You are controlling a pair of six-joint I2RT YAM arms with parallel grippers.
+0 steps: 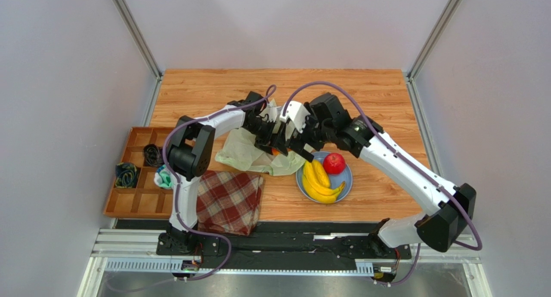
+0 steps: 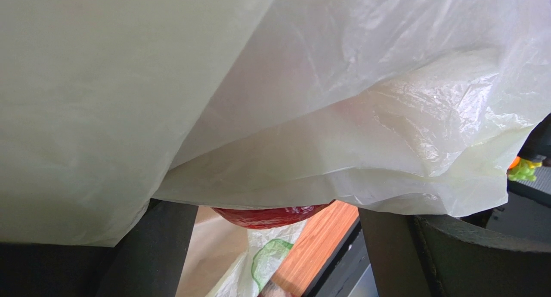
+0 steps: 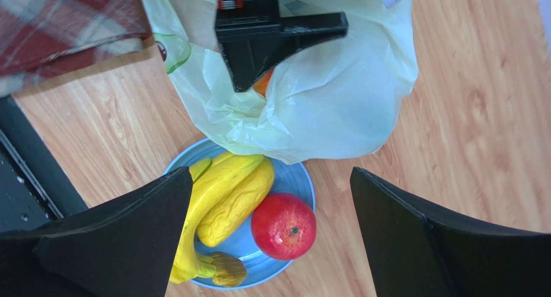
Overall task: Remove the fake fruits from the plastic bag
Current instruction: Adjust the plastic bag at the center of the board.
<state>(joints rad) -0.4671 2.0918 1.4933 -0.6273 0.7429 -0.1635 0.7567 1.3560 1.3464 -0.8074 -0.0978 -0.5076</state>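
The pale yellow-green plastic bag [image 1: 249,152] lies crumpled left of the blue plate [image 1: 345,183]. A yellow banana bunch [image 3: 223,194] and a red round fruit [image 3: 283,226] rest on that plate [image 3: 294,181]. My right gripper [image 3: 271,175] hangs open above the plate with nothing between its fingers. My left gripper [image 2: 278,210] is open at the bag [image 2: 291,103], whose film drapes over its fingers [image 2: 155,252]. Under the fold a second red fruit [image 2: 271,215] shows. An orange fruit [image 3: 262,85] peeks from the bag [image 3: 336,97] beside the left gripper [image 3: 278,39].
A red plaid cloth [image 1: 227,200] lies at the near edge, just below the bag. A wooden compartment tray [image 1: 139,206] with small items stands at the left. Both arms meet above the bag, with the right gripper [image 1: 307,148] close to the left gripper [image 1: 271,142].
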